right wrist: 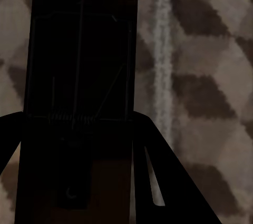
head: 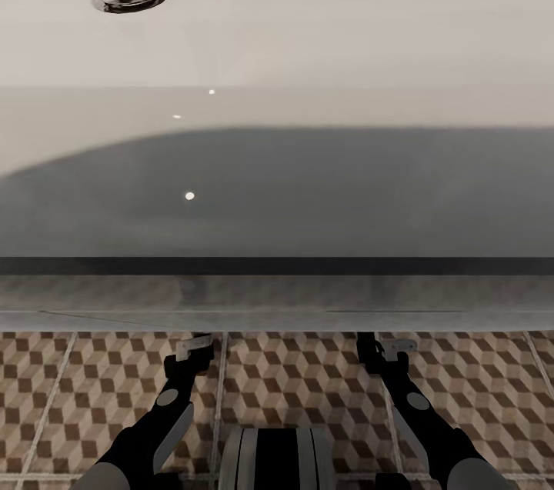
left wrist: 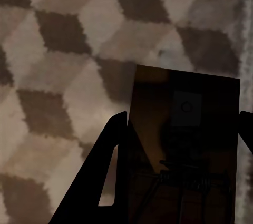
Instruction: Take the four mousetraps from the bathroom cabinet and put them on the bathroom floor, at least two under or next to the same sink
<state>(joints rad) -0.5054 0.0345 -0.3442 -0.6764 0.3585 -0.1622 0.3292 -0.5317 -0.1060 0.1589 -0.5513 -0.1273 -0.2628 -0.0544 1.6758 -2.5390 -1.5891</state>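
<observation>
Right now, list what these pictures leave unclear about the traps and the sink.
- Left wrist view: the mousetrap between the left gripper's fingers is deep in shadow; whether it touches the bathroom floor is unclear.
- Right wrist view: the second mousetrap in the right gripper is equally dark.
- Head view: the bathroom sink is cut off by both side edges.
</observation>
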